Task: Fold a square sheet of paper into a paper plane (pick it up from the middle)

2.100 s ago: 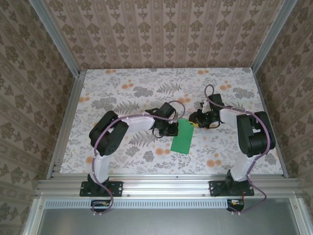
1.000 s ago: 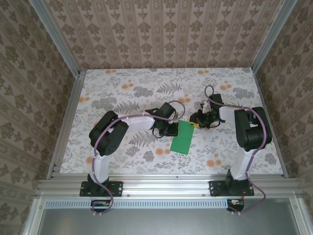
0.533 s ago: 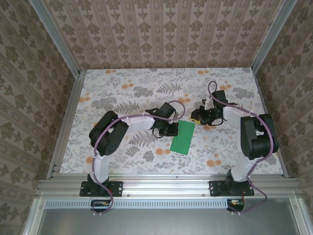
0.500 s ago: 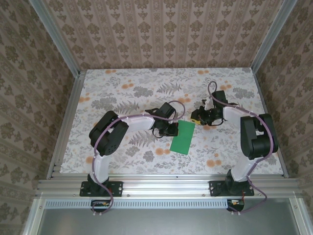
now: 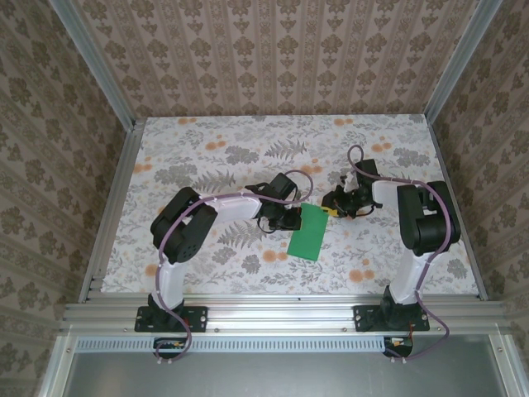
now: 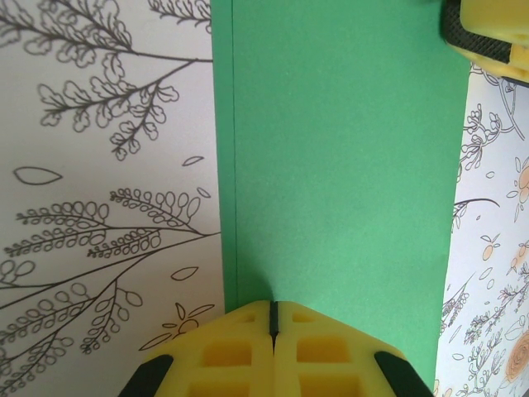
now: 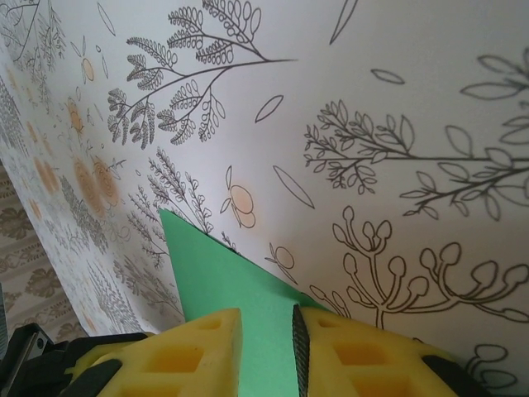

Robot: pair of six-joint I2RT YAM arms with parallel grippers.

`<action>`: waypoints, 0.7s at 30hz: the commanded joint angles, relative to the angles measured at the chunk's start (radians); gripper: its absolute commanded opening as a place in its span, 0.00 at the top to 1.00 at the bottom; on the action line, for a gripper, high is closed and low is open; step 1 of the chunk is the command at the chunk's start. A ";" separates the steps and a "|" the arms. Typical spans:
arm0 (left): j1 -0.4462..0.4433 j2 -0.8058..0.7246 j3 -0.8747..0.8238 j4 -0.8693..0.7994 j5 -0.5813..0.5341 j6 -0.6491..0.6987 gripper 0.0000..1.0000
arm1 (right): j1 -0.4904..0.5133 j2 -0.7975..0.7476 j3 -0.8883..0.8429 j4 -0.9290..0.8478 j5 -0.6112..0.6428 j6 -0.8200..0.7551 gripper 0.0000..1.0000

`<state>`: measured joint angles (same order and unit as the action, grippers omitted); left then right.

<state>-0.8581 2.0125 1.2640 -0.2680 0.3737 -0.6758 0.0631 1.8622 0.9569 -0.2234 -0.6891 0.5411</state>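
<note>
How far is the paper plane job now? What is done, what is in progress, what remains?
Done: the green paper lies as a narrow rectangle, and a second layer's edge runs along one long side, so the first half fold looks made. In hand: the left gripper, shut, rests its tips on one edge of the paper. The right gripper, slightly open, sits at a corner. Left: no nose or wing folds show yet.
</note>
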 commanded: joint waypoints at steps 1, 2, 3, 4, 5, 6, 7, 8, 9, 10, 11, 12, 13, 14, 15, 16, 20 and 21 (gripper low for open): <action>-0.014 0.032 -0.018 -0.107 -0.027 0.021 1.00 | -0.005 0.015 -0.028 -0.014 0.031 -0.021 0.74; -0.015 0.031 -0.019 -0.109 -0.029 0.021 1.00 | -0.005 -0.005 -0.026 -0.018 0.018 -0.021 0.74; -0.014 0.029 -0.018 -0.110 -0.030 0.021 1.00 | -0.006 -0.026 -0.024 -0.019 0.011 -0.016 0.74; -0.015 0.026 -0.020 -0.109 -0.030 0.021 1.00 | -0.008 -0.046 -0.023 -0.018 0.008 -0.011 0.74; -0.015 0.025 -0.021 -0.109 -0.032 0.021 1.00 | -0.009 -0.061 -0.016 -0.016 0.000 -0.007 0.74; -0.015 0.025 -0.021 -0.109 -0.032 0.020 1.00 | -0.011 -0.068 -0.011 -0.016 -0.008 -0.002 0.74; -0.015 0.025 -0.021 -0.109 -0.030 0.021 1.00 | -0.013 -0.071 -0.005 -0.016 -0.013 0.001 0.74; -0.015 0.025 -0.020 -0.109 -0.030 0.021 1.00 | -0.014 -0.068 0.002 -0.016 -0.015 0.002 0.74; -0.014 0.025 -0.020 -0.109 -0.030 0.021 1.00 | -0.014 -0.064 0.006 -0.018 -0.014 0.003 0.74; -0.014 0.026 -0.019 -0.109 -0.030 0.021 1.00 | -0.014 -0.057 0.005 -0.015 -0.010 0.003 0.73; -0.014 0.025 -0.018 -0.109 -0.030 0.021 1.00 | -0.016 -0.047 -0.003 -0.004 -0.009 0.007 0.74; -0.015 0.023 -0.019 -0.109 -0.030 0.021 1.00 | -0.015 -0.040 -0.009 0.006 -0.008 0.014 0.73; -0.015 0.023 -0.018 -0.109 -0.031 0.021 1.00 | -0.015 -0.030 -0.016 0.012 -0.004 0.016 0.74; -0.016 0.023 -0.018 -0.108 -0.032 0.021 1.00 | -0.016 -0.017 -0.026 0.021 0.002 0.019 0.74; -0.015 0.023 -0.018 -0.109 -0.031 0.022 1.00 | -0.016 -0.008 -0.032 0.027 0.010 0.022 0.74; -0.015 0.023 -0.019 -0.109 -0.031 0.021 1.00 | -0.016 0.001 -0.037 0.028 0.019 0.023 0.74; -0.016 0.021 -0.020 -0.111 -0.032 0.021 1.00 | -0.016 0.016 -0.047 0.034 0.052 0.024 0.74; -0.016 0.022 -0.020 -0.111 -0.032 0.021 1.00 | -0.015 0.017 -0.045 0.027 0.059 0.024 0.74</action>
<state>-0.8581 2.0121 1.2640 -0.2684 0.3737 -0.6758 0.0483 1.8465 0.9310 -0.1860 -0.6830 0.5541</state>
